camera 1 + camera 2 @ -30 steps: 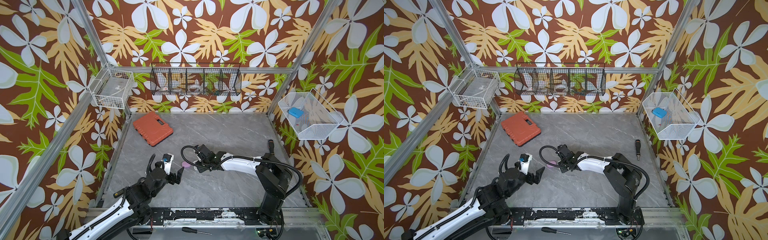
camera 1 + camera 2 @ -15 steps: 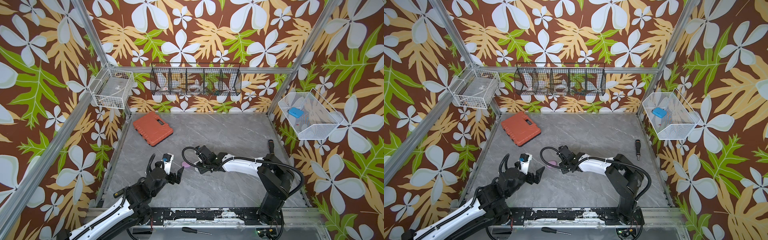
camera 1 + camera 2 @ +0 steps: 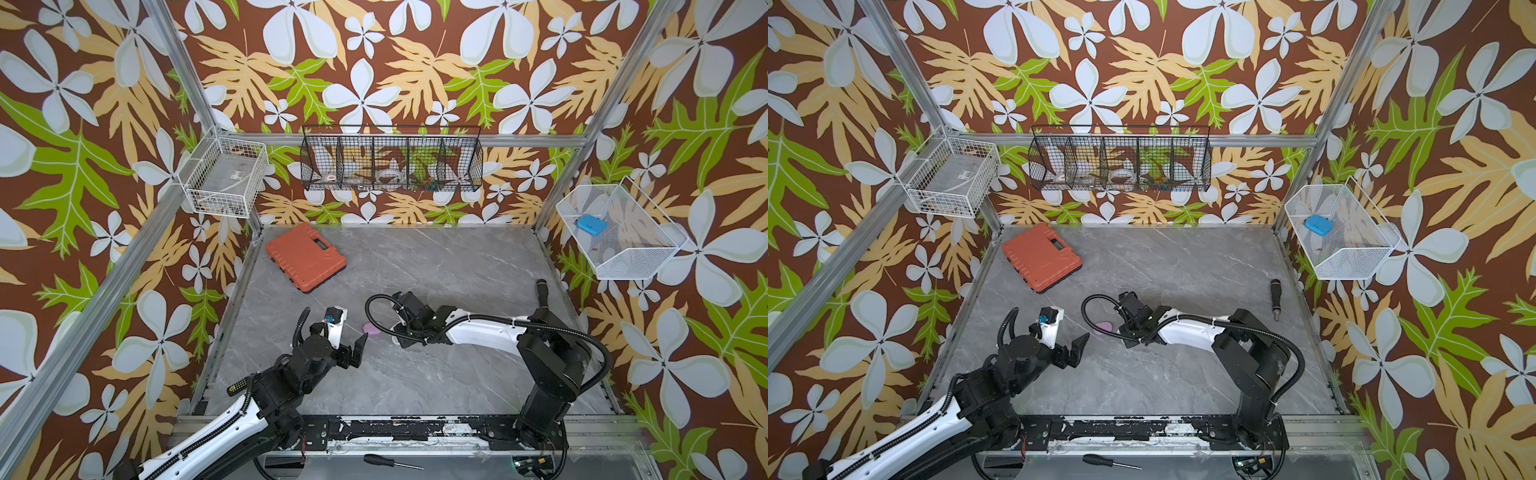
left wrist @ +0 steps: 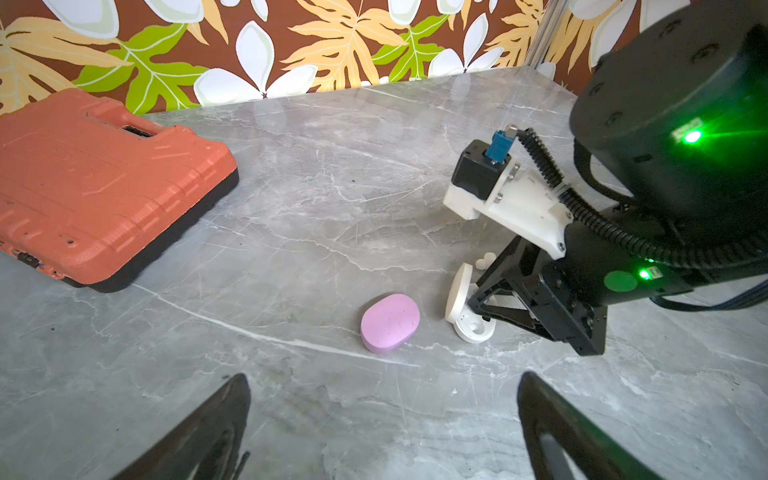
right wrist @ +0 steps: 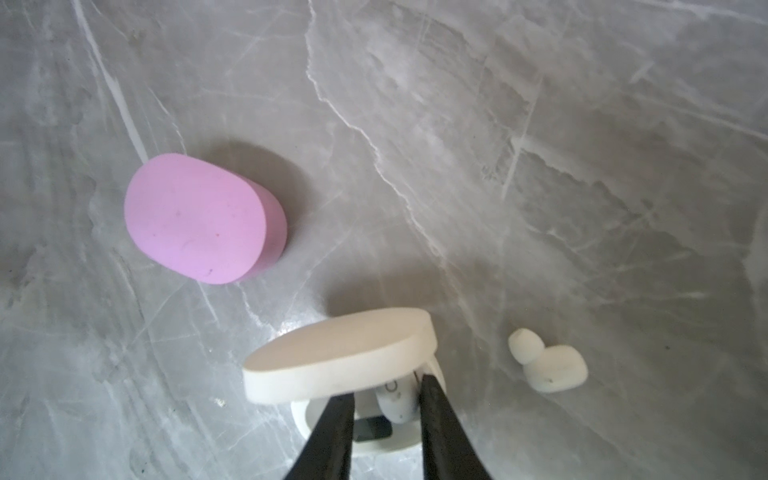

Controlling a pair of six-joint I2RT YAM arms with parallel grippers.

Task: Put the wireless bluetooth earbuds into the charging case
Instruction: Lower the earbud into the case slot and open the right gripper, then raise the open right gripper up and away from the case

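Right gripper (image 5: 386, 388): eased apart over the last second, mid-frame in both top views, no longer pinching. Left gripper (image 4: 382, 376): hung spread wide and empty, lower left of centre. Kept the pink case (image 3: 371, 328) closed, near mid-frame. Into the open white charging case (image 5: 332, 357), released one white earbud (image 5: 395, 401), seemingly seated. Left the second earbud (image 5: 548, 365) loose just beside the case; next pick, probably.

On the table (image 3: 436, 266), the toolbox (image 3: 305, 259) lies back left and a screwdriver (image 3: 1275, 297) lies by the right edge. Mid-table lies the closed case (image 4: 390, 323). Just right of it, apart, is the open case (image 4: 473, 328) — an earbud (image 5: 395, 401) in it, between the fingers of the right gripper (image 5: 386, 390). A loose earbud (image 5: 552, 368) lies just beside the open case. The left gripper (image 4: 384, 377) hangs before the closed case.
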